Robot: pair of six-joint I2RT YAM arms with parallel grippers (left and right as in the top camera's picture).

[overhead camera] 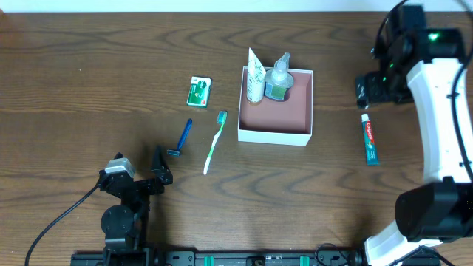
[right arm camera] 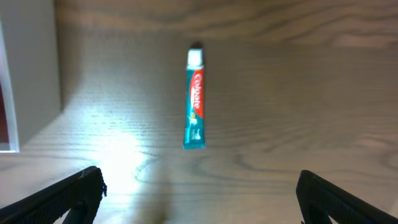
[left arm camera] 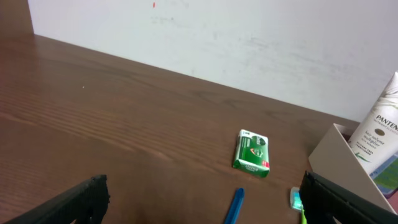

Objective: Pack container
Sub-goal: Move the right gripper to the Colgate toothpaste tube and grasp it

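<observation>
While inside container point(overhead camera: 275, 136), two toiletries point(overhead camera: 255, 77).

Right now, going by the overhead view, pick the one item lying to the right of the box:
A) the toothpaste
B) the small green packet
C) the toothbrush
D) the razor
A: the toothpaste lies alone to the right of the box, while the toothbrush, razor and green packet all lie to its left.
</observation>
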